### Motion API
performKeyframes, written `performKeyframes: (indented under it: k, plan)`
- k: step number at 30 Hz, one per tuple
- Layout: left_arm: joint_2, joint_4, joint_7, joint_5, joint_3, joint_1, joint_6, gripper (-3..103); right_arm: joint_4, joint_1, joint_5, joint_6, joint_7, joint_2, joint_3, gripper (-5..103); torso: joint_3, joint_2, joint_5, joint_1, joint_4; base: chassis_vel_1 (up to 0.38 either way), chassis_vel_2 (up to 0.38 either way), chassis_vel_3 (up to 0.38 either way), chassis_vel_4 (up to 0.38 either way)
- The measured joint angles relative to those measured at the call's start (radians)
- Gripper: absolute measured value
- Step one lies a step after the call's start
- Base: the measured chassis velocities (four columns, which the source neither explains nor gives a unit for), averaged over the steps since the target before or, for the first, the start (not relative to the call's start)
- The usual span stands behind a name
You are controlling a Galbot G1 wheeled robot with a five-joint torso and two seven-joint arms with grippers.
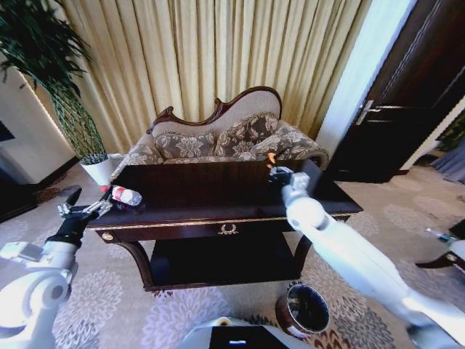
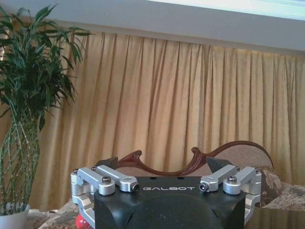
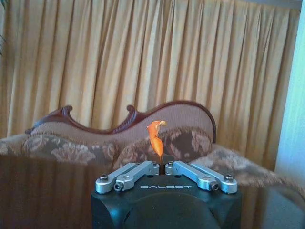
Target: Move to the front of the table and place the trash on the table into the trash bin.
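Curtains hang behind the sofa at the far side. Nearer, we see the dark worktop spanning the middle, and the trash bin on the carpet near its right leg. Our right gripper is raised over the worktop's far right part, fingers pressed together on the orange scrap, which stands upright from them. Our left gripper sits at the left edge, fingers spread, just beside the plastic bottle lying on the worktop.
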Motion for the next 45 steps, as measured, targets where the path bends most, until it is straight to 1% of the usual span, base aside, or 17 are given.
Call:
performKeyframes:
  k: [3,4,7,8,11,14,24,35,37,38,40,41,44,45]
  plan:
    - [0.027,0.024,-0.001,-0.033,0.001,-0.013,0.010,100,0.004,-0.060,-0.006,0.021,-0.018,0.017,0.045,1,0.000,0.000,0.0000,0.000,0.0004,0.000,0.000,0.000,0.000]
    - [0.027,0.024,-0.001,-0.033,0.001,-0.013,0.010,100,0.004,-0.060,-0.006,0.021,-0.018,0.017,0.045,1,0.000,0.000,0.0000,0.000,0.0004,0.000,0.000,0.000,0.000]
    - [0.056,0.043,0.003,-0.062,-0.004,-0.018,0.011,100,0.016,-0.084,-0.001,0.022,-0.035,0.032,0.076,1,0.000,0.000,-0.0002,0.000,0.0005,0.000,0.000,0.000,0.000]
    - [0.056,0.043,0.003,-0.062,-0.004,-0.018,0.011,100,0.016,-0.084,-0.001,0.022,-0.035,0.032,0.076,1,0.000,0.000,-0.0002,0.000,0.0005,0.000,0.000,0.000,0.000]
    - [0.087,0.068,0.023,-0.083,-0.016,-0.025,0.007,100,0.038,-0.097,0.016,0.015,-0.073,0.030,0.107,1,0.000,0.000,-0.0003,0.000,0.0005,0.000,0.000,0.000,0.000]
    - [0.096,0.074,0.029,-0.089,-0.018,-0.032,0.004,100,0.053,-0.102,0.033,0.006,-0.091,0.020,0.131,1,0.000,0.000,-0.0003,0.000,0.0004,0.017,-0.011,-0.018,0.021]
    - [0.090,0.069,0.032,-0.087,-0.017,-0.029,0.003,100,0.097,-0.169,0.021,-0.006,-0.091,0.013,0.183,1,0.000,0.000,-0.0001,0.000,0.0003,0.127,-0.132,-0.133,0.126]
    - [0.068,0.050,0.032,-0.073,-0.012,-0.023,0.003,100,0.103,-0.227,-0.040,-0.032,-0.068,0.036,0.194,1,0.000,0.000,-0.0001,0.000,0.0003,0.291,-0.295,-0.301,0.282]
    - [0.062,0.045,0.032,-0.069,-0.011,-0.020,0.002,100,0.092,-0.247,-0.049,-0.058,-0.067,0.052,0.191,1,0.000,0.000,-0.0003,-0.001,0.0004,0.280,-0.296,-0.281,0.270]
    - [0.062,0.045,0.032,-0.069,-0.011,-0.020,0.002,100,0.092,-0.247,-0.049,-0.058,-0.067,0.052,0.191,1,0.000,0.000,-0.0003,-0.001,0.0004,0.248,-0.296,-0.281,0.238]
    - [0.052,0.039,0.032,-0.064,-0.010,-0.015,0.002,100,0.058,-0.283,-0.064,-0.130,-0.054,0.083,0.189,1,-0.001,0.001,0.0000,-0.001,0.0003,0.160,-0.156,-0.190,0.199]
    - [0.052,0.039,0.032,-0.064,-0.010,-0.015,0.002,100,0.058,-0.283,-0.064,-0.130,-0.054,0.083,0.189,1,-0.001,0.001,0.0000,-0.001,0.0003,0.160,-0.104,-0.169,0.160]
    - [0.042,0.032,0.032,-0.058,-0.010,-0.009,-0.001,100,-0.014,-0.325,-0.108,-0.192,-0.052,0.120,0.185,1,0.000,0.001,0.0001,-0.001,0.0004,0.034,-0.043,-0.089,0.060]
    - [0.042,0.032,0.032,-0.058,-0.010,-0.009,-0.001,100,-0.014,-0.325,-0.108,-0.192,-0.052,0.120,0.185,1,0.000,0.001,0.0001,-0.001,0.0004,0.000,0.000,0.000,0.000]
